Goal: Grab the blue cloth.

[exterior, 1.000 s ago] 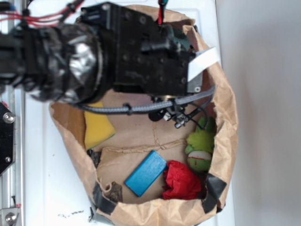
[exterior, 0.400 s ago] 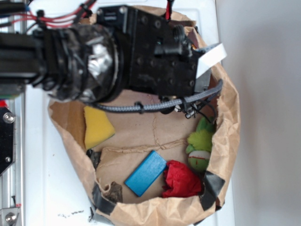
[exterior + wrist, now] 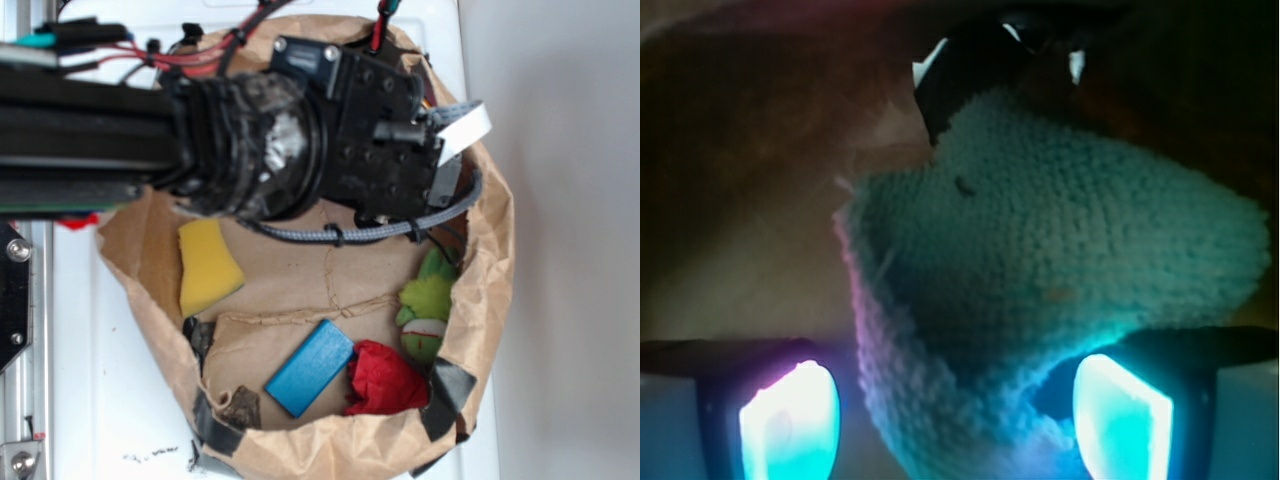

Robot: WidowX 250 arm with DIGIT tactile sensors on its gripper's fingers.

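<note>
The blue cloth (image 3: 1060,270) is a fuzzy teal terry cloth with a small yellowish spot. It fills the middle of the wrist view, lying crumpled on the brown paper of the bag. My gripper (image 3: 955,420) is open, with its two lit fingertips (image 3: 790,425) on either side of the cloth's near fold, not closed on it. In the exterior view my arm and gripper body (image 3: 385,140) hang over the upper right of the paper bag (image 3: 485,290) and hide the cloth completely.
In the bag lie a yellow sponge (image 3: 207,265), a blue rigid block (image 3: 310,367), a red cloth (image 3: 388,380) and a green plush toy (image 3: 428,305). The bag's raised paper walls stand close to the gripper. A grey cable (image 3: 340,233) loops below the arm.
My arm has moved right and toward the bag's upper right wall. The objects in the bag have not moved.
</note>
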